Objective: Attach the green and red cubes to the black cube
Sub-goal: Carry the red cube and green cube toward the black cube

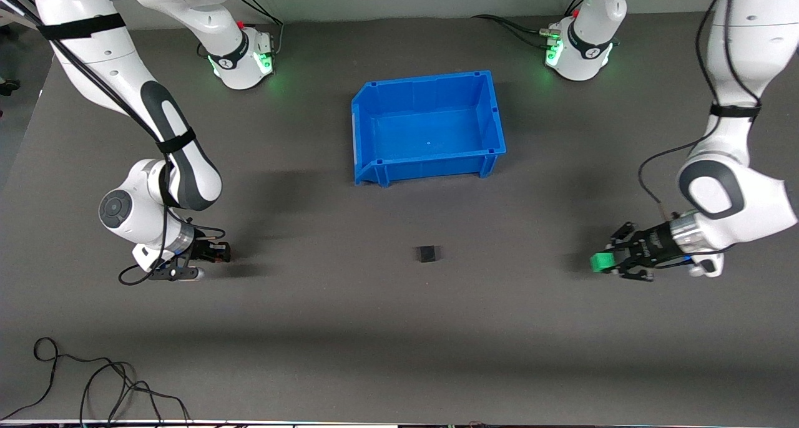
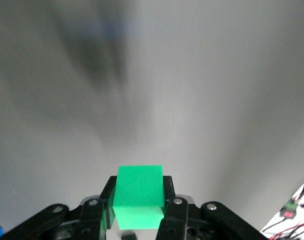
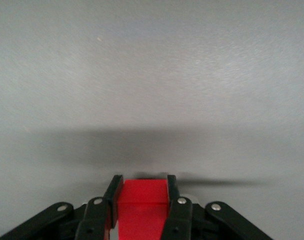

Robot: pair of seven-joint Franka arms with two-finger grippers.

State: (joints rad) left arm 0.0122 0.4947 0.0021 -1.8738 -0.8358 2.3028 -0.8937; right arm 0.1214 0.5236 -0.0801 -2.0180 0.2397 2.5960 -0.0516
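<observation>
My left gripper (image 1: pixel 604 263) is shut on the bright green cube (image 1: pixel 600 262) and holds it well above the table at the left arm's end. In the left wrist view the green cube (image 2: pixel 139 197) sits squarely between the fingers of that gripper (image 2: pixel 139 181). My right gripper (image 1: pixel 221 253) is low over the table at the right arm's end, shut on the red cube (image 3: pixel 141 210), which shows only in the right wrist view, between the fingers of that gripper (image 3: pixel 143 181). The black cube (image 1: pixel 427 254) lies alone on the table between the two grippers.
A blue bin (image 1: pixel 431 161) stands empty, farther from the front camera than the black cube. Loose black cables (image 1: pixel 93 378) lie near the table's front edge at the right arm's end. The arms' bases (image 1: pixel 246 57) stand along the back edge.
</observation>
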